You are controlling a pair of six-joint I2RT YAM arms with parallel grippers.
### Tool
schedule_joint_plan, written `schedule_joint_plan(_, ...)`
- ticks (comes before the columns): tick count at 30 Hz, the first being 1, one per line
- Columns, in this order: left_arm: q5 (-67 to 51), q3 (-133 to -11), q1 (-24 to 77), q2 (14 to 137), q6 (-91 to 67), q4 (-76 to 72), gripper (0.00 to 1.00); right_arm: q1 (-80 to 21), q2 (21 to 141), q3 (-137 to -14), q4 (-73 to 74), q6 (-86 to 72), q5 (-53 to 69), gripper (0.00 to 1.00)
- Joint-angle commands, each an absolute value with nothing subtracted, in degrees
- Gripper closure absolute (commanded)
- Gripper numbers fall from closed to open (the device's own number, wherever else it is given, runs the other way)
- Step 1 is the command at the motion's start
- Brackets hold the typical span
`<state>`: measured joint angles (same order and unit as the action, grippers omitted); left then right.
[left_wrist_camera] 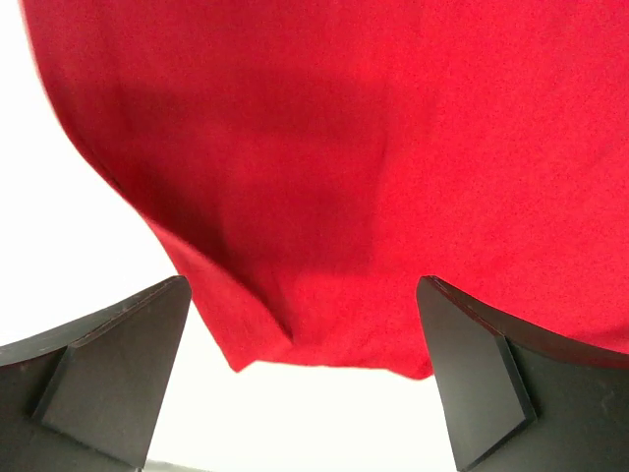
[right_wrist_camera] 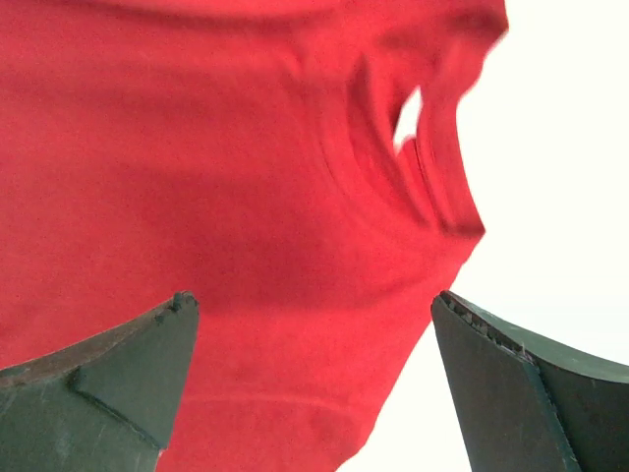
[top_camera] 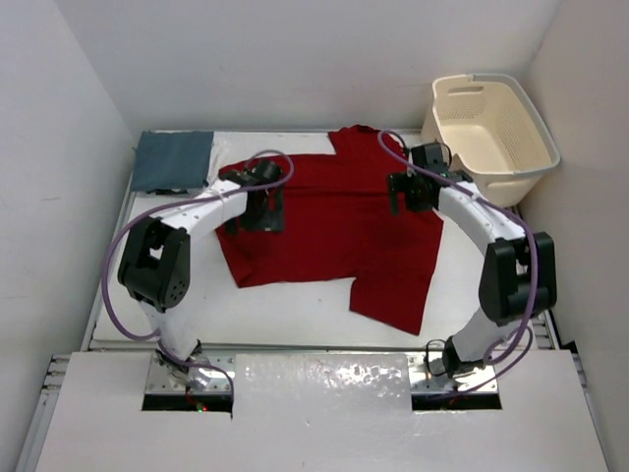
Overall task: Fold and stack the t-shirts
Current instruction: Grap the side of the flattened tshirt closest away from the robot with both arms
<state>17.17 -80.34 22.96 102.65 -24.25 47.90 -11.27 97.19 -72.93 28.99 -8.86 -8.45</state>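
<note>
Here the red t-shirt (top_camera: 334, 231) lies spread across the middle of the white counter (top_camera: 295, 315), with one part reaching toward the near side, right of centre. The left jaws stand wide over the shirt's left part. In the left wrist view a red edge and corner lie between them, with bare counter nearer. The right jaws, equally wide, hang over the shirt's far right part, and the collar (right_wrist_camera: 437, 187) shows just beyond them. Neither pair holds any cloth, and the tips do not touch the fabric.

The left arm (top_camera: 197, 211) rises from its base, elbow pushed out to the left, forearm reaching far and rightward. The right arm (top_camera: 477, 221) mirrors it, elbow out to the right, forearm reaching far and leftward.

A folded blue-grey t-shirt (top_camera: 173, 160) rests at the far left corner, well apart from both arms. A cream laundry basket (top_camera: 501, 147) sits at the far right.
</note>
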Motion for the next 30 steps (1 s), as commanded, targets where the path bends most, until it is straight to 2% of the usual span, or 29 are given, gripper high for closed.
schedule_joint_plan(1,15.9,-74.5,24.9,98.8,-28.6,50.3,0.00,-10.6,92.6,-65.2,24.8,-13.7,-10.8,0.01)
schedule_joint_plan(4,15.2,-69.1,25.2,97.4,-29.8,49.9,0.00,-10.7,89.0,-61.2,23.4,-15.1,-10.3,0.01)
schedule_joint_plan(7,15.7,-66.1,25.6,96.7,-30.8,50.4,0.06,-10.6,86.9,-58.6,22.7,-15.7,-9.8,0.01)
schedule_joint_plan(14,17.1,-62.5,26.5,96.5,-29.8,50.3,0.06,-10.6,83.9,-53.7,22.1,-16.6,-9.5,0.01)
schedule_joint_plan(21,20.2,-63.0,26.5,100.4,-28.6,50.1,0.16,-10.6,78.7,-49.1,22.8,-16.9,-11.2,0.01)
schedule_joint_plan(25,23.3,-62.0,26.4,100.5,-29.5,50.5,0.24,-10.6,76.7,-47.2,23.1,-17.1,-11.1,0.01)
schedule_joint_plan(26,23.1,-61.4,26.5,100.6,-29.2,49.8,0.34,-10.6,76.5,-46.6,23.6,-17.1,-11.4,0.01)
schedule_joint_plan(29,23.9,-62.0,26.5,101.1,-30.2,50.8,0.47,-10.6,75.2,-45.9,24.2,-17.1,-12.0,0.01)
schedule_joint_plan(30,23.8,-61.8,26.5,100.6,-30.5,50.8,0.57,-10.6,74.9,-45.4,24.3,-17.1,-12.0,0.01)
